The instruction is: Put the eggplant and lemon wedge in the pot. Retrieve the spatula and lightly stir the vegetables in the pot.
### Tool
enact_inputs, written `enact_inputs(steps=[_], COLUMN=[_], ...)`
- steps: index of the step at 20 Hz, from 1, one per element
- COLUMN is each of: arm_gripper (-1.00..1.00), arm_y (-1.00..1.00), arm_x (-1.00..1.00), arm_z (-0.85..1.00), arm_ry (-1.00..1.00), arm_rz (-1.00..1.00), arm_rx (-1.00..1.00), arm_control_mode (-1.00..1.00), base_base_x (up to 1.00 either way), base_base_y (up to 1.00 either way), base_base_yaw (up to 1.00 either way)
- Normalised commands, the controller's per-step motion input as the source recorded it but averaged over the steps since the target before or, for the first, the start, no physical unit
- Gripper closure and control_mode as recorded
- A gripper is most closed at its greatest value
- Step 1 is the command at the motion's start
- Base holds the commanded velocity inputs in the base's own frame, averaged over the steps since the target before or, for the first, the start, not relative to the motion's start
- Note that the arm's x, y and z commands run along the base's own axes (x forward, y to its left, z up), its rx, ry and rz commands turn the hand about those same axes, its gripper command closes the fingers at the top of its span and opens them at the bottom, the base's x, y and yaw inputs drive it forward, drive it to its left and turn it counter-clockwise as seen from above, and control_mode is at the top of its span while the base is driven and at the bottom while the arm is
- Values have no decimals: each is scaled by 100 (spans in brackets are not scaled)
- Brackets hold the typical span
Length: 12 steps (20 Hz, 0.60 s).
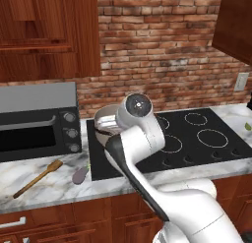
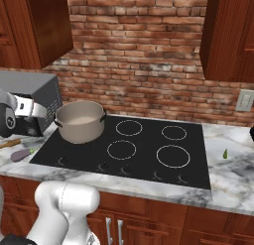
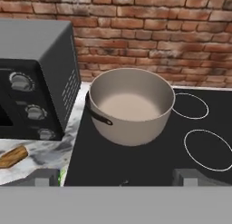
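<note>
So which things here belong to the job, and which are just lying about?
Job:
pot on the stove
eggplant on the counter
spatula beside it
lemon wedge right of the stove

Lying about:
toaster oven
wall outlet

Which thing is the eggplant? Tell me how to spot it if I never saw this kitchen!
Find the big grey toaster oven on the marble counter, left of the black stovetop. On the counter in front of it lie two things: a long wooden spatula and, nearer the stovetop's edge, the eggplant. The eggplant is the short, dull-purple lump, not the thin brown stick.
</note>
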Motion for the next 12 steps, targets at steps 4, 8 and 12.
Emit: enact_inputs(steps=[4, 8, 12], arm_gripper=[-100, -100, -100], arm_y=[55, 20, 6], arm_x=[2, 0, 2], arm_z=[-27, -4, -2], arm_ry=[-3, -1, 13], arm_rz=[0, -3, -21], arm_rx=[1, 0, -1], arm_control_mode=[-100, -100, -100], base_base_x=[0, 0, 0], base_base_y=[0, 0, 0], base_base_yaw=[0, 0, 0])
